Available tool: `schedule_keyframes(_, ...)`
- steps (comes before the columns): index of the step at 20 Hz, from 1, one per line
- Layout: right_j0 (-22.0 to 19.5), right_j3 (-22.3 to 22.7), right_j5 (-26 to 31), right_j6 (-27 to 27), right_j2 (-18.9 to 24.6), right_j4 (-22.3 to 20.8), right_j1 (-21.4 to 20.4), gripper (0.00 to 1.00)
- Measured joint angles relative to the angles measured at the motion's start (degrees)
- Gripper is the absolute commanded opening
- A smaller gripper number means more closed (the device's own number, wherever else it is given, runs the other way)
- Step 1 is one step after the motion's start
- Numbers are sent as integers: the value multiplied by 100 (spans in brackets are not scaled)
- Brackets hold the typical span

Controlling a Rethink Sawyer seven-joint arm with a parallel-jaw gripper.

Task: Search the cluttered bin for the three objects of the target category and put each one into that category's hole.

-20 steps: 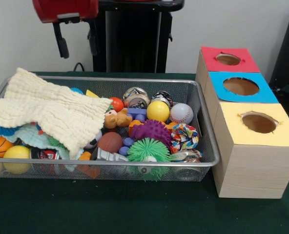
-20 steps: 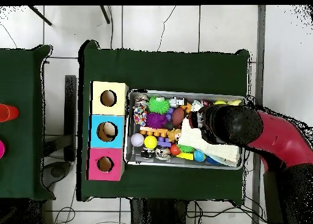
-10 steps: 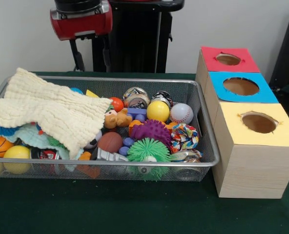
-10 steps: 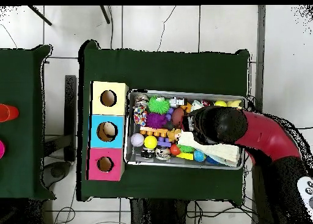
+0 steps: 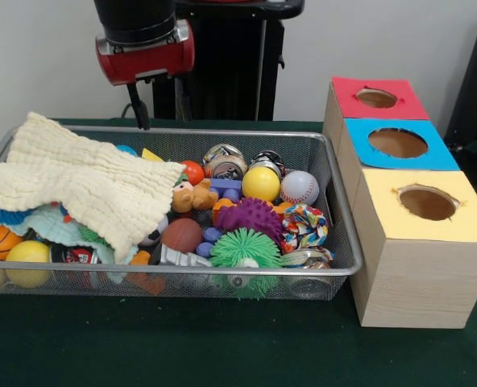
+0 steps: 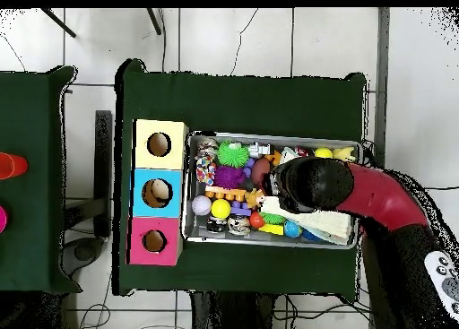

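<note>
Since the earlier frame we see the gripper [image 5: 160, 103] shifted toward the bin's middle and lower, its two fingers spread apart and empty above the far rim of the wire mesh bin [image 5: 345, 242]. The cream knitted cloth [image 5: 85, 187] covers the bin's left half. The baseball [image 5: 300, 187], yellow ball [image 5: 260, 183] and green spiky ball [image 5: 244, 249] lie near the yellow-topped box [image 5: 425, 242].

Wire-mesh metal bin [image 5: 335, 242] is looking shiny; knitted cream cloth [image 5: 85, 181] looking rough; boxes [image 5: 420, 274] showing matt pale wood; surface [image 5: 222, 347] wearing matt green felt.
</note>
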Motion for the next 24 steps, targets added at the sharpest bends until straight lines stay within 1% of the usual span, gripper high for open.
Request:
schedule_keyframes(4, -12, -70, 0, 0, 0, -42, 114, 100)
schedule_keyframes(11, -99, -382, 62, 0, 0, -146, 335, 100)
schedule_keyframes(19, -271, -865, 454, 0, 0, -215, 530, 100)
schedule_keyframes(24, -333, -1073, 578, 0, -1, -233, 602, 100)
